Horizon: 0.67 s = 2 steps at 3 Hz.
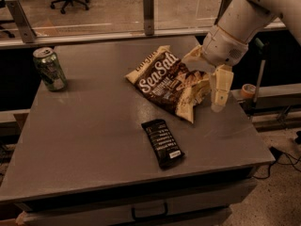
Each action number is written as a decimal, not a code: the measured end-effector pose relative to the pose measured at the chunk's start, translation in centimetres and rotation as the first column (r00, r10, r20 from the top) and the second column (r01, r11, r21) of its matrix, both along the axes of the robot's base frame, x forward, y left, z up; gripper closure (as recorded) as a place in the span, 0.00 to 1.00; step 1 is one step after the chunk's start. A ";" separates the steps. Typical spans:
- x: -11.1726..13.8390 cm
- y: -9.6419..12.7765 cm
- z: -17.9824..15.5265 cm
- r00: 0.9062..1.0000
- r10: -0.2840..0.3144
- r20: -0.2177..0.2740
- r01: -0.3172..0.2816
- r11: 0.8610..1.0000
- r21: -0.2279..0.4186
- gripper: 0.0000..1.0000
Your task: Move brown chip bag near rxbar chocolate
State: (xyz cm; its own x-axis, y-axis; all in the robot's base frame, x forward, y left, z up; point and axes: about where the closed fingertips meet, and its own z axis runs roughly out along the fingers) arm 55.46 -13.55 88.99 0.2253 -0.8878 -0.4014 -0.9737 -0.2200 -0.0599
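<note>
The brown chip bag point(167, 81) lies flat on the grey table point(94, 140), right of centre, its "Sea Salt" script facing up. The rxbar chocolate point(162, 142), a flat black bar with white text, lies just in front of the bag, close to the table's front edge. My gripper point(207, 74) hangs over the bag's right end. It is open, with one cream finger point(220, 88) down past the bag's right edge and the other at the bag's far side. The bag rests on the table and is not lifted.
A green soda can point(50, 68) stands at the table's far left. A glass barrier with posts point(148, 13) runs along the back edge. A tape roll point(248, 90) sits on a ledge to the right. A drawer handle point(148, 211) is below the front edge.
</note>
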 end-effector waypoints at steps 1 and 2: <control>0.6 -1.6 0.9 0.996 -0.093 0.004 0.092 0.993 0.070 0.00; 2.4 -5.5 4.1 0.971 -0.234 0.055 0.220 0.957 0.188 0.00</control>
